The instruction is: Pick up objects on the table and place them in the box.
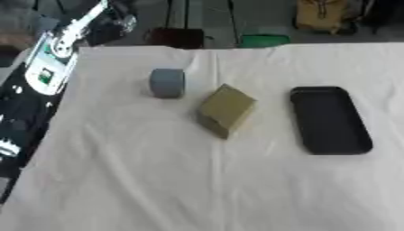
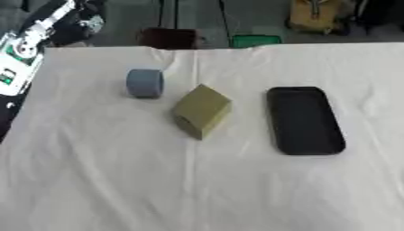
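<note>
Left eye view: my left hand shows at the upper left; the right hand is out of frame, so I can't tell whether its fingers are apart or curled. The table [image 1: 197, 189] is covered in a creased white cloth. Upper left of centre sits a grey cylinder [image 1: 167, 83], looks like a roll or a cup lying on its side, matte and smooth. Right at centre is an olive-tan block [image 1: 227, 110], cardboard-looking with sharp edges, turned so one corner points toward the top of the frame. Right of centre lies a black tray [image 1: 330, 120], a long shallow rounded rectangle, which I'd guess is the "box".

Right eye view: same layout. The block [image 2: 202, 111] sits between the cylinder [image 2: 145, 83] and the tray [image 2: 305, 121], apart from both.

Nothing is picked up yet, I reckon. I'd go for the block first since it's nearest the tray, and grab it across two flat faces, not the corners. The cylinder could roll on that cloth, so come down from above.
</note>
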Available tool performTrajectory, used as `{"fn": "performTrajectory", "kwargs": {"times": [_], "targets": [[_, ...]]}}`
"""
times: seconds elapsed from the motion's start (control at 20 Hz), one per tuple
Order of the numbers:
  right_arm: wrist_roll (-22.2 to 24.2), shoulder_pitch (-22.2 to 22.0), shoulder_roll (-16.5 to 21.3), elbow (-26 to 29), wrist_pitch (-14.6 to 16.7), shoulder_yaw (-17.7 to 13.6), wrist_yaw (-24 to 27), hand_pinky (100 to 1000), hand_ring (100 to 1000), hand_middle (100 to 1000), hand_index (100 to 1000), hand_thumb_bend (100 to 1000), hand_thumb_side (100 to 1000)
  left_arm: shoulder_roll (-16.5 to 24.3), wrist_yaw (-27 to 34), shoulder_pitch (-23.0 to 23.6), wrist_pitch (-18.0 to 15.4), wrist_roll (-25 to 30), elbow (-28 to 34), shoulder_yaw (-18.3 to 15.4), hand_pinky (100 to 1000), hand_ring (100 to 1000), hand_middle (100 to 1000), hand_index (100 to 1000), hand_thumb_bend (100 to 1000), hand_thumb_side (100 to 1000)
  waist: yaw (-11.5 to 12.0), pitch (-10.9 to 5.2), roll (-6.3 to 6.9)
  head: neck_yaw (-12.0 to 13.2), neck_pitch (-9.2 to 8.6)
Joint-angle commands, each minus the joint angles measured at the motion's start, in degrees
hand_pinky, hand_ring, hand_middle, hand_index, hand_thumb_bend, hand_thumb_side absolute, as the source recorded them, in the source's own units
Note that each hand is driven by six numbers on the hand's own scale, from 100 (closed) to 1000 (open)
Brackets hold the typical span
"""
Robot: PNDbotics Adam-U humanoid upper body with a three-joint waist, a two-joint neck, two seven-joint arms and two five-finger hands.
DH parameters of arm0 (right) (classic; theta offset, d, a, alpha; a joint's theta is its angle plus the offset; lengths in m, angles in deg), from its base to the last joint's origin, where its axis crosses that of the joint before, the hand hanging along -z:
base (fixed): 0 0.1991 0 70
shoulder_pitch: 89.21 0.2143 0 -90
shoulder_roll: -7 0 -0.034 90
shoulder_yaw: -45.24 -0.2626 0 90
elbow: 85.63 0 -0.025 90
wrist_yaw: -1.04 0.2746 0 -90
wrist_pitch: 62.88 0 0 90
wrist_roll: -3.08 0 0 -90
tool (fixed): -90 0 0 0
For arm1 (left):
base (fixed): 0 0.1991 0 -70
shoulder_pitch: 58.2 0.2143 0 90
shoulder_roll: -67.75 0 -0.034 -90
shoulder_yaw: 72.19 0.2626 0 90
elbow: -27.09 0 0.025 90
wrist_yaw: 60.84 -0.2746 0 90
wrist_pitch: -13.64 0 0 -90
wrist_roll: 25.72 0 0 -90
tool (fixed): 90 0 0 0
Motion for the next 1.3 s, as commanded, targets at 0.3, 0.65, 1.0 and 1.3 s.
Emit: {"fn": "performTrajectory", "kwargs": {"times": [0.3, 0.65, 1.0, 1.3], "targets": [[1.07, 1.69, 0.17, 1.31, 0.01, 0.23, -1.24, 651, 525, 766, 823, 100, 530, 0.69, -20.79, -9.99, -6.92, -2.55, -12.82, 2.62, 812, 798, 828, 911, 100, 498, -2.32, 1.26, 0.83, 1.59, -2.74], [1.53, 2.47, -0.06, 1.31, -0.02, 0.40, -1.77, 651, 524, 766, 824, 100, 531, -1.94, -31.58, -12.29, -17.96, 3.30, -17.12, 3.89, 841, 819, 833, 905, 100, 658, -3.79, 2.39, 1.52, 1.96, -3.05], [1.50, 2.49, 0.15, 1.31, 0.02, 0.38, -1.63, 651, 524, 766, 824, 100, 531, -1.46, -31.80, -12.42, -22.59, 15.18, -15.94, 3.79, 854, 833, 838, 909, 175, 743, -3.70, 2.13, 1.56, 1.70, -2.83], [1.47, 2.38, 0.26, 1.31, 0.10, 0.34, -1.48, 651, 524, 766, 824, 100, 531, -0.75, -32.75, -12.20, -24.11, 20.53, -14.25, 3.99, 865, 849, 854, 918, 294, 777, -3.50, 1.95, 1.40, 1.61, -2.62]]}}
